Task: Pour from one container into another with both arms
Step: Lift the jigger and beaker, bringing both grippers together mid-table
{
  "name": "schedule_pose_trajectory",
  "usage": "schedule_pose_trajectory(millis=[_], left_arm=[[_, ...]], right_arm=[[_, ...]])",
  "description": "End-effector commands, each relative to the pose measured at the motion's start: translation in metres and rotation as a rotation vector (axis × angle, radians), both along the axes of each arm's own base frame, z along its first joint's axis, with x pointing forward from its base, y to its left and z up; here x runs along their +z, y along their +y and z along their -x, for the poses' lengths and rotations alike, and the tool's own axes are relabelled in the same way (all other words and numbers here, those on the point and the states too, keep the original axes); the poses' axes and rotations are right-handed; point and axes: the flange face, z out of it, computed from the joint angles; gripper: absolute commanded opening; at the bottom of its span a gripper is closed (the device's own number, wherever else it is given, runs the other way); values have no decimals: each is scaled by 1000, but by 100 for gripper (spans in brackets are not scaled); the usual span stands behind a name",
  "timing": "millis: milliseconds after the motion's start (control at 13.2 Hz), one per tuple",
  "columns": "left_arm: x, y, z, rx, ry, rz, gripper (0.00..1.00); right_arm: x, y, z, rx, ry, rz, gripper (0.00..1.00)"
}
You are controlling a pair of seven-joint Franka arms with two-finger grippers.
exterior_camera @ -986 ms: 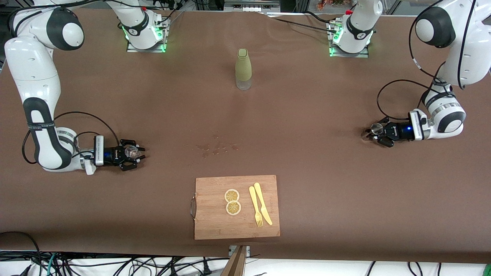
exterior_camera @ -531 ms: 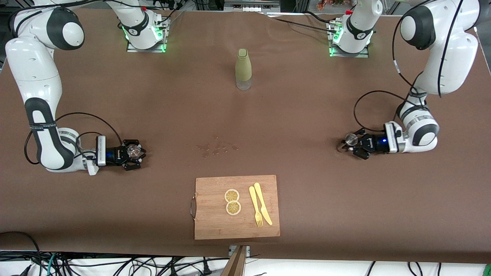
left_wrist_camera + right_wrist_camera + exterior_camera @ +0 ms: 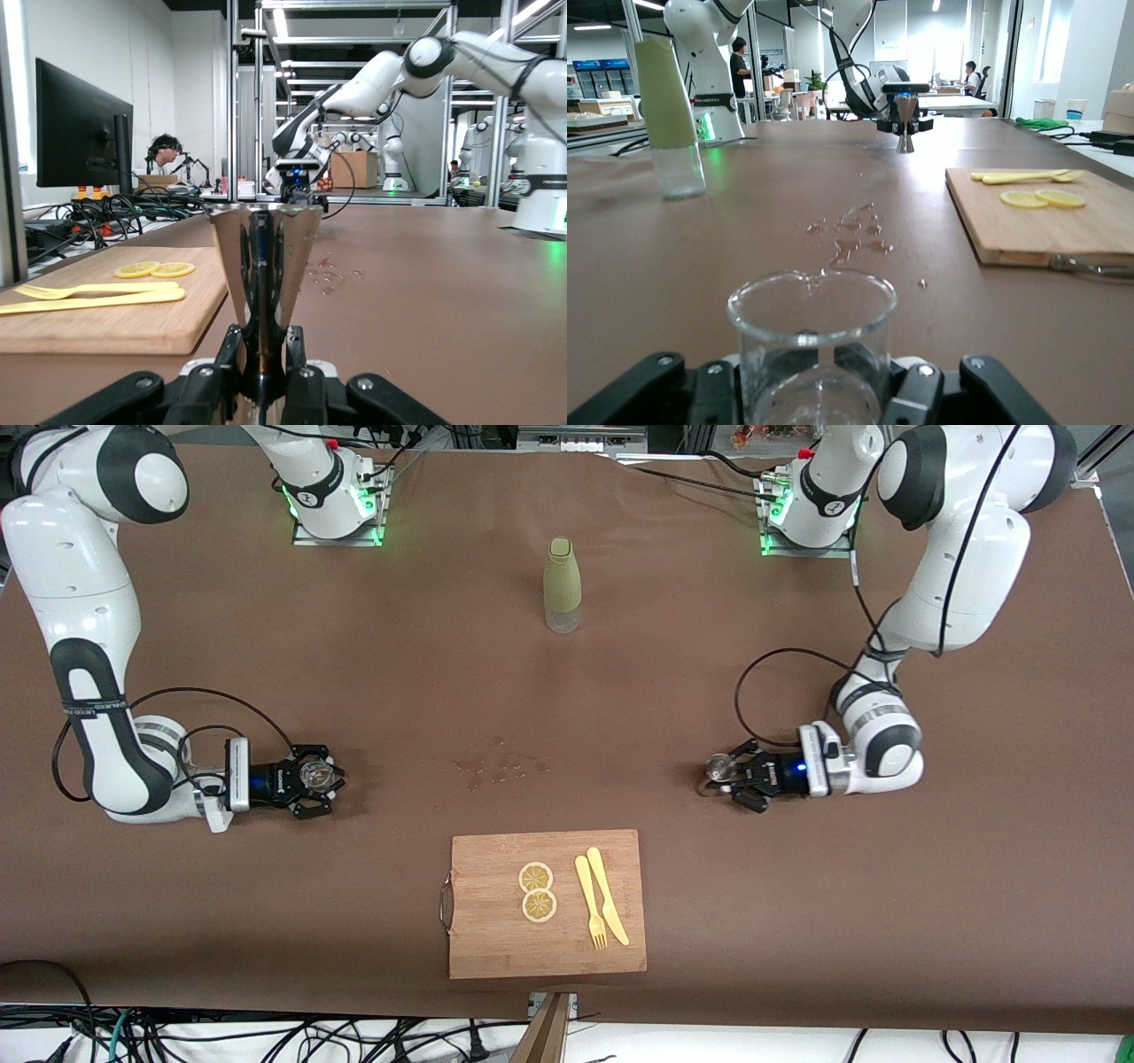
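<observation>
Front view: left gripper (image 3: 719,770) at 3 o'clock clamps a metal jigger (image 3: 716,763); right gripper (image 3: 330,779) at 9 o'clock grips a glass beaker (image 3: 311,774).

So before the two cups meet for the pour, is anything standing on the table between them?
Nothing standing. Between the metal cup in the left gripper and the glass beaker in the right gripper, only spilled drops lie.

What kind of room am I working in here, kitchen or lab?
Most likely a robotics lab: two white jointed robot arms bolted to a brown-covered table, aluminium framing, a black monitor, and loose cables.
</observation>
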Motion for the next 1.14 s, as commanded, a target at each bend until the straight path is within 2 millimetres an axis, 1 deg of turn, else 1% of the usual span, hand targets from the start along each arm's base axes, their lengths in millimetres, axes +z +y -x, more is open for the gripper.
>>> schedule_pose_trajectory(millis=[0, 76, 152, 228, 303, 379, 455, 531, 683, 759, 834, 910, 1062], left_arm=[[6, -44, -1, 44, -35, -37, 0], [7, -50, -3, 62, -33, -45, 0], [9, -66, -1, 70, -16, -28, 0], [12, -83, 2, 69, -10, -9, 0], [13, -98, 4, 84, 2, -5, 0], [15, -118, 7, 89, 9, 3, 0], [18, -133, 4, 96, 1, 2, 0], [20, -140, 4, 102, 1, 9, 0], [29, -165, 4, 71, -19, 25, 0], [28, -173, 7, 66, -16, 30, 0], [27, -176, 8, 80, -6, 41, 0], [23, -189, 15, 78, 5, 49, 0], [14, -208, 26, 93, 26, 69, 0]], right_arm=[[51, 37, 11, 14, 47, 40, 18], [68, 48, 14, 20, 77, 55, 18], [89, 57, 12, 22, 100, 76, 18], [102, 67, 9, 27, 97, 91, 18], [119, 77, 6, 31, 94, 108, 18], [131, 84, 6, 28, 122, 128, 18], [141, 93, 5, 30, 135, 151, 18], [147, 98, 3, 23, 133, 172, 18], [154, 105, 2, 17, 173, 260, 18], [162, 113, 2, 18, 192, 326, 18], [170, 123, 1, 7, 197, 368, 18], [175, 136, 1, -5, 206, 394, 18], [176, 151, 1, -18, 222, 445, 18]])
